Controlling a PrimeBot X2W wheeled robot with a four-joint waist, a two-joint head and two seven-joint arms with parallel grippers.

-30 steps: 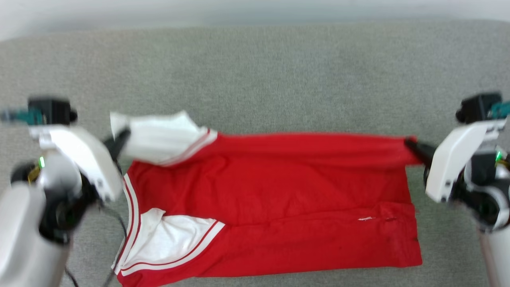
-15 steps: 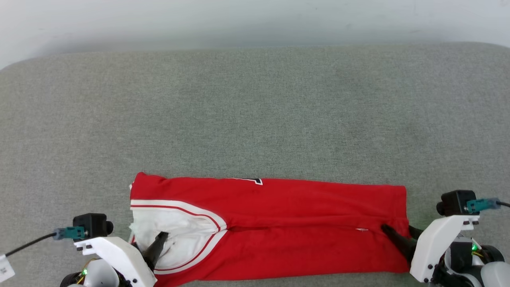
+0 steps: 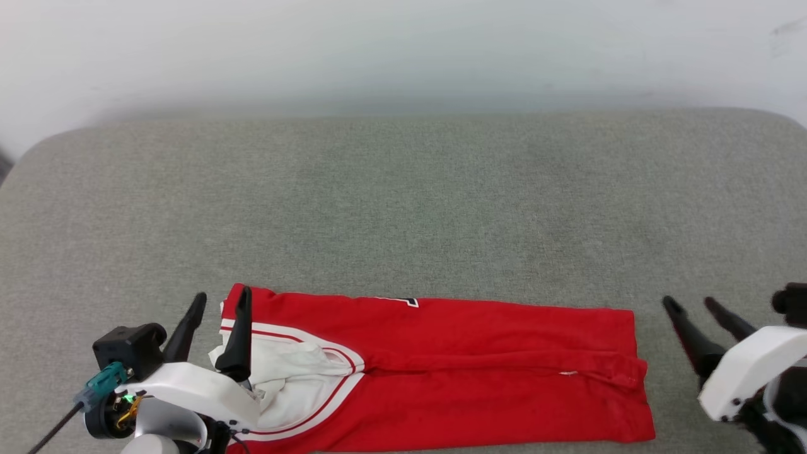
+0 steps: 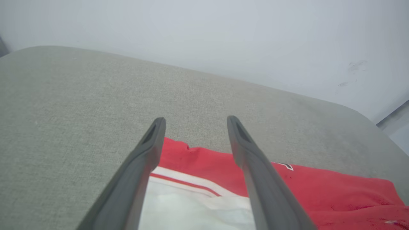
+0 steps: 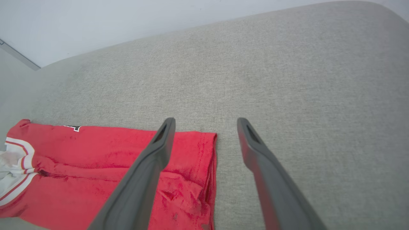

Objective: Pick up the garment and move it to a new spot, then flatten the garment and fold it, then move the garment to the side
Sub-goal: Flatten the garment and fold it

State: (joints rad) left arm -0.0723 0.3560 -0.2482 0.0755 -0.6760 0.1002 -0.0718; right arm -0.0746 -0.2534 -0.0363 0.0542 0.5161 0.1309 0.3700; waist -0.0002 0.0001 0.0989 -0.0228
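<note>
While open, left jaws above garment (image 4: 198, 169)

Looks like a bare indoor test space, though the exact kind cannot be told: a wide grey fabric-covered pad (image 3: 403, 208) with rounded corners at 10 and 2 o'clock, backed at 12 o'clock by a plain white wall (image 3: 403, 50).

Bright, even light; soft shadows

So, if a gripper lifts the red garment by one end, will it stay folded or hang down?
The garment is probably floppy: its layers lie creased and flat, so it would likely sag and unfold. It looks thin, so probably light.
</note>
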